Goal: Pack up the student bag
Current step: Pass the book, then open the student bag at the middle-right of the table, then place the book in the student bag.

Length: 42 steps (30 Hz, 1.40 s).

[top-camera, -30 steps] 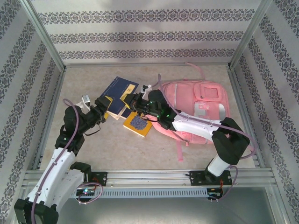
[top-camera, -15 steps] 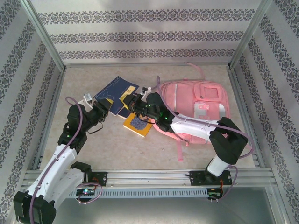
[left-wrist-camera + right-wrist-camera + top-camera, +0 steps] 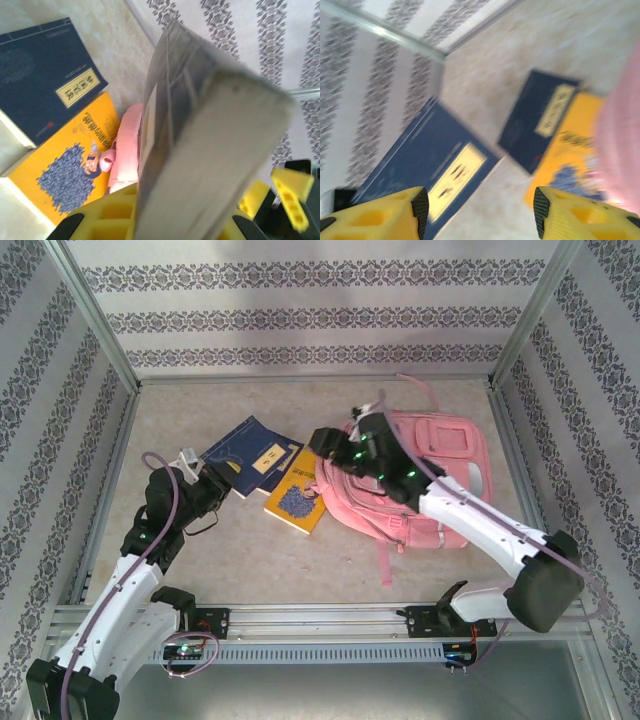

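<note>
The pink student bag [image 3: 445, 465] lies flat at the right of the table; its edge also shows as pink fabric [image 3: 125, 145] and a pink blur [image 3: 622, 135]. My left gripper [image 3: 207, 480] [image 3: 185, 220] is shut on a dark blue book [image 3: 238, 445] [image 3: 200, 145], holding it tilted up off the table; from the right wrist the book's cover [image 3: 430, 170] faces me. A second dark blue book [image 3: 45, 75] [image 3: 545, 117] and a yellow book [image 3: 295, 502] [image 3: 70, 170] [image 3: 570, 150] lie flat beside the bag. My right gripper [image 3: 327, 440] [image 3: 477, 210] hangs open over the bag's left edge, with nothing in it.
Patterned walls with metal frame posts [image 3: 105, 330] enclose the table on three sides. A pink strap [image 3: 385, 560] trails from the bag toward the near rail [image 3: 320, 615]. Bare table [image 3: 280, 560] lies in front of the books.
My right arm has drawn back from the books to the bag's left edge, uncovering the yellow book. My left gripper has closed on the blue book.
</note>
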Tool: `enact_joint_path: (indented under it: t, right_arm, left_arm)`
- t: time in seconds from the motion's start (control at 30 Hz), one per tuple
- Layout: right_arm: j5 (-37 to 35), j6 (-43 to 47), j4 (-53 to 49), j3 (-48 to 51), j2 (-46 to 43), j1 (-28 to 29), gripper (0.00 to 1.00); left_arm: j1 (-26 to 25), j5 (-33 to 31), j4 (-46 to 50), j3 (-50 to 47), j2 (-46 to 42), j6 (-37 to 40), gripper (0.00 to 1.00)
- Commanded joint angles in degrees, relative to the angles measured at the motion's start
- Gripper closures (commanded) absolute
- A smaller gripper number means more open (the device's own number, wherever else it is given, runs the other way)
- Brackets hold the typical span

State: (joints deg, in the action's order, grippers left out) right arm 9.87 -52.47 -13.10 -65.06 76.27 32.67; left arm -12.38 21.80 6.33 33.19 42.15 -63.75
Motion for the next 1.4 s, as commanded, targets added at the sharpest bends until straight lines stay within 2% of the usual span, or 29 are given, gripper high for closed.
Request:
enact_joint_path:
  t: [0.0,0.13,0.23,0.4,0.57,0.63,0.73,0.83,0.9,0.97,1.13,1.27,1.37]
  right_arm:
    - [2.8,13.8,-18.7,-2.3,2.2,-7.4,0.42]
    - [6.8,20.8,-21.2,-5.2,6.8,-14.6,0.46]
    - [8.1,24.4,-24.5,-9.6,12.1,-17.2,0.48]
    - [12.8,26.7,-26.1,-14.7,19.8,-17.9,0.52]
    - [15.6,27.1,-26.1,-16.3,23.4,-17.6,0.61]
    - [16.2,27.4,-26.3,-16.2,23.8,-17.4,0.7]
    - [15.4,28.0,-27.2,-16.2,22.9,-17.1,1.0]
    - [16.2,28.7,-28.2,-16.7,19.4,-17.9,1.0]
    - [19.2,28.9,-28.2,-16.8,15.9,-18.7,1.0]
    - [26.7,27.9,-26.4,-16.1,12.6,-20.3,1.0]
    - [38.1,25.0,-23.9,-14.0,7.4,-24.2,1.0]
    - [48.6,22.2,-21.6,-11.8,3.9,-30.1,1.0]
    - [52.2,17.8,-17.1,-9.2,0.9,-32.0,1.0]
  left_arm:
    - [-0.4,3.5,3.2,2.5,0.2,5.5,1.0]
    - [-0.4,6.4,4.1,3.0,0.6,8.5,1.0]
    - [-0.4,7.4,5.0,3.3,0.5,9.5,1.0]
    - [-0.4,8.8,5.4,3.5,0.6,10.5,1.0]
    - [-0.4,9.5,5.1,3.3,1.0,11.0,1.0]
    - [-0.5,9.6,5.3,3.5,1.6,11.2,1.0]
    - [-0.5,9.6,4.8,4.1,3.0,11.6,1.0]
    - [-0.4,9.4,4.9,6.0,6.1,12.3,1.0]
    - [-0.4,10.3,3.7,7.4,8.7,12.8,1.0]
    - [-0.4,10.9,2.4,9.2,12.0,13.8,1.0]
    - [-0.5,14.6,-0.4,14.1,19.7,15.1,1.0]
    - [-0.8,18.0,-3.6,17.2,24.3,14.8,1.0]
    - [-2.0,22.2,-9.0,18.5,28.5,12.2,1.0]
